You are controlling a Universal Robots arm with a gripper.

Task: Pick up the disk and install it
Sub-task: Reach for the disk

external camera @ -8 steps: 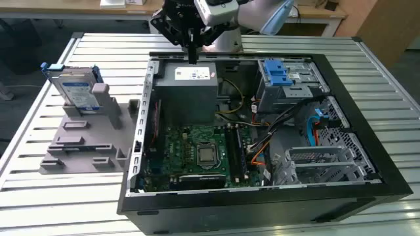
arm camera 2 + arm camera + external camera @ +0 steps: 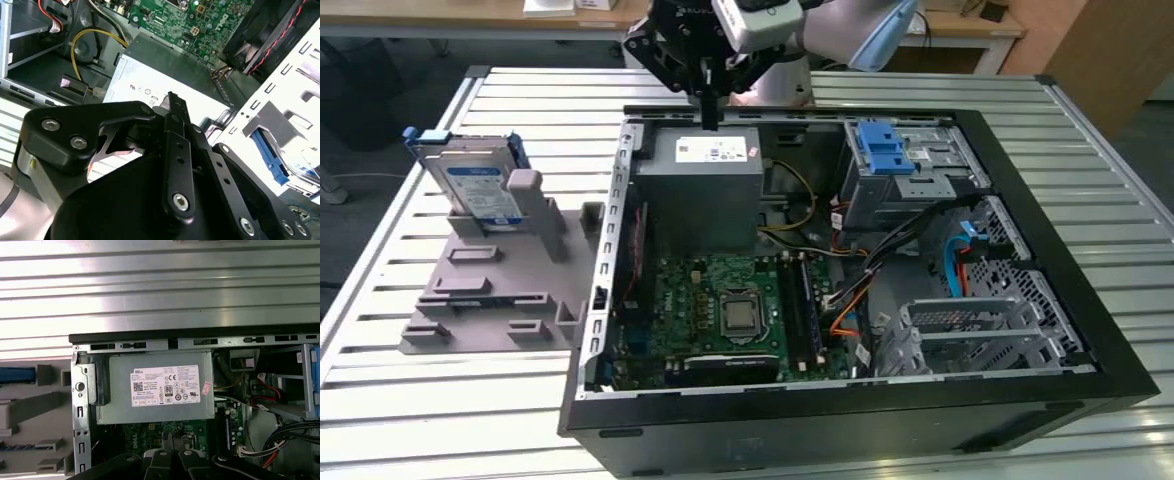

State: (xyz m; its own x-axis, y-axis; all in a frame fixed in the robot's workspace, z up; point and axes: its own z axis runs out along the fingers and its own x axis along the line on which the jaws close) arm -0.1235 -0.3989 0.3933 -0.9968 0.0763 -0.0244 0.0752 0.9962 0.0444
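The disk (image 2: 476,187), a silver-grey drive with a blue-and-white label in a blue carrier, stands upright in a grey holder (image 2: 500,270) on the table, at the exterior view's left of the open computer case (image 2: 854,400). My gripper (image 2: 708,118) hangs over the case's back edge, just above the grey power-supply box (image 2: 707,180), well apart from the disk. Its black fingers (image 2: 172,107) are pressed together with nothing between them. In the first wrist view the fingertips (image 2: 172,442) point at the power supply (image 2: 160,387), and the carrier's blue edge (image 2: 17,375) shows beside the case.
Inside the case lie the green motherboard (image 2: 734,310), cable bundles (image 2: 881,250) and a drive cage with a blue latch (image 2: 887,150). A second metal cage (image 2: 974,335) sits at the front right. The slatted metal table (image 2: 454,400) surrounds the case.
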